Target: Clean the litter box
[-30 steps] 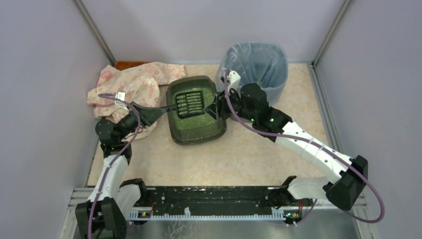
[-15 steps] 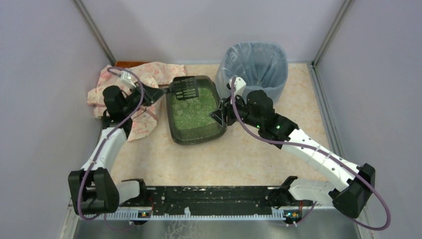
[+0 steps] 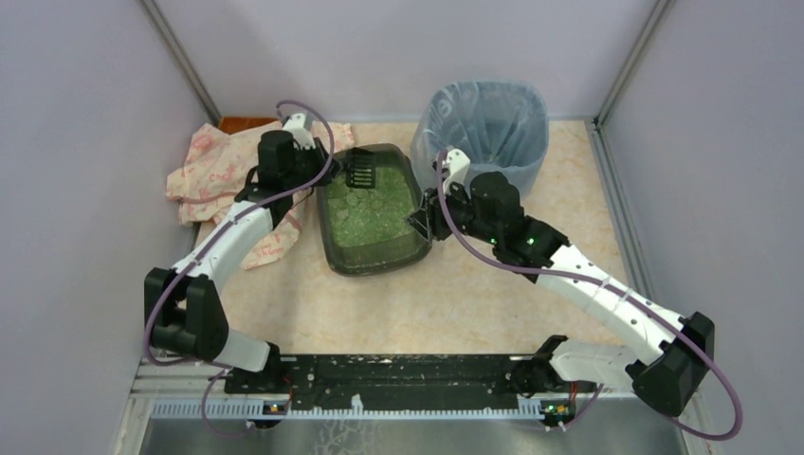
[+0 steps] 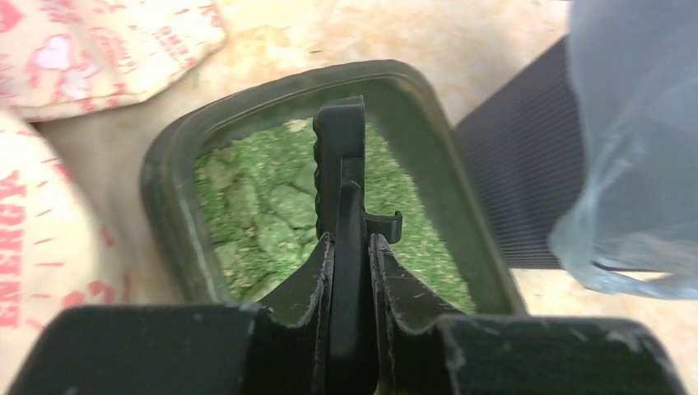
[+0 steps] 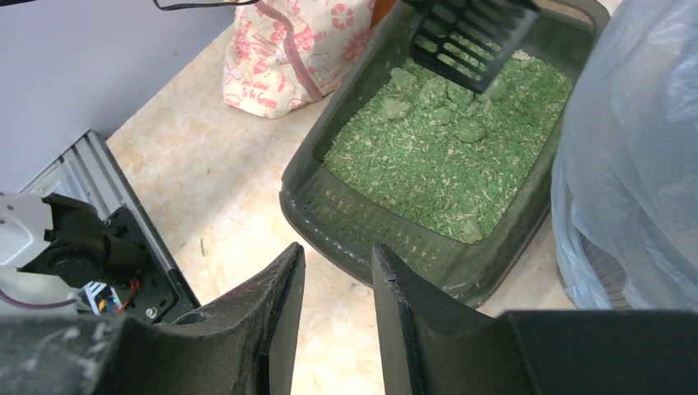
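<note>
The litter box (image 3: 334, 248), a dark grey-green tray of green litter (image 3: 365, 213) with several clumps (image 5: 467, 130), lies mid-table. My left gripper (image 3: 334, 171) is shut on the handle of the black slotted scoop (image 3: 361, 170), which hangs over the box's far left corner. In the left wrist view the scoop (image 4: 340, 156) shows edge-on above the litter (image 4: 247, 210), its handle pinched between the fingers (image 4: 313, 284). My right gripper (image 3: 421, 222) is at the box's right rim. Its fingers (image 5: 284, 304) stand apart with only floor between them, just short of the rim (image 5: 370, 234).
A round bin lined with a blue-grey bag (image 3: 488, 123) stands close behind the box's right side, next to my right arm. A pink-patterned sack (image 3: 228, 166) lies to the left under my left arm. Grey walls close in both sides.
My left arm has swung the scoop from over the box's middle to its far left corner. My right gripper has backed slightly along the right rim and its jaws have narrowed a little.
</note>
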Tool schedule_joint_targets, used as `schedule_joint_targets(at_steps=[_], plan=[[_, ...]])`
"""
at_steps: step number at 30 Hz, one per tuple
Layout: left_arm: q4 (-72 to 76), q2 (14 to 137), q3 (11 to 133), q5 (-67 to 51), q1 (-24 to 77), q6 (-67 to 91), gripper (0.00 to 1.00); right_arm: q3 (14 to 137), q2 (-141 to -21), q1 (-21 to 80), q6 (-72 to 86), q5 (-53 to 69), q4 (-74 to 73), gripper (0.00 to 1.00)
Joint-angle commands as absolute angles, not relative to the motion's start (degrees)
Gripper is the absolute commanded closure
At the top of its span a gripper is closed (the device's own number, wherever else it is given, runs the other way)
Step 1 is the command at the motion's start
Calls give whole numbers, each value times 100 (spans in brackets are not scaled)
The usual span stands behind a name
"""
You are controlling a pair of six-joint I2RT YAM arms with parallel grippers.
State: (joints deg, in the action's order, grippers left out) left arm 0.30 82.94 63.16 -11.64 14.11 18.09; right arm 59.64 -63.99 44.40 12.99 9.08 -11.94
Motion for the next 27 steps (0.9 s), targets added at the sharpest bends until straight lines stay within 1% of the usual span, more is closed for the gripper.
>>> schedule_joint_targets(at_steps=[1,4,15,20,24,27], plan=[[-320,8384,6482,-417,1577,1158,100,6160,-6352,4297,1206,887,-1081,64],[-831,8638,6842,-166,1856,813,100,6043,-6411,4265,1258,982,-920,64],[-1443,9082,7293,824,2350,219,100,5945,-6687,4147,1267,1207,-686,64],[-2095,9197,7644,815,2436,106,100,5819,-6624,4068,1274,1239,-677,64],[-2536,9184,7818,577,2454,191,100,5743,-6562,4001,1291,1247,-667,64],[-2981,9430,8134,312,2461,253,100,5741,-6561,3982,1288,1271,-659,65]])
